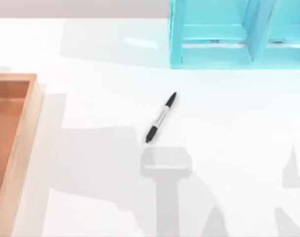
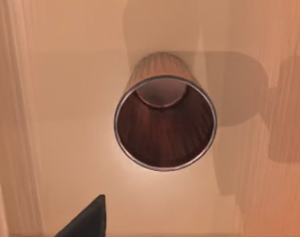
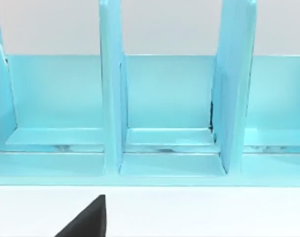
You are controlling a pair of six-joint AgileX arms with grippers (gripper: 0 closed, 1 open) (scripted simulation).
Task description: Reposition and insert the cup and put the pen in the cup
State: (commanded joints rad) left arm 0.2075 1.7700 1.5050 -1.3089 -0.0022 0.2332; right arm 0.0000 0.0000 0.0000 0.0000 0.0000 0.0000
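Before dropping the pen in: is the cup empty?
Empty. The left wrist view looks straight into the cup down to its bare bottom; the pen lies on the table.

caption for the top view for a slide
Black-capped pen lying diagonally mid-table, between a wooden tray at left and a blue divided rack at the far edge.

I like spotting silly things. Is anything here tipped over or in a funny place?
No. The cup stands upright inside the wooden tray, its open mouth facing the left wrist camera. The pen lies flat and slanted on the white table, away from the cup.
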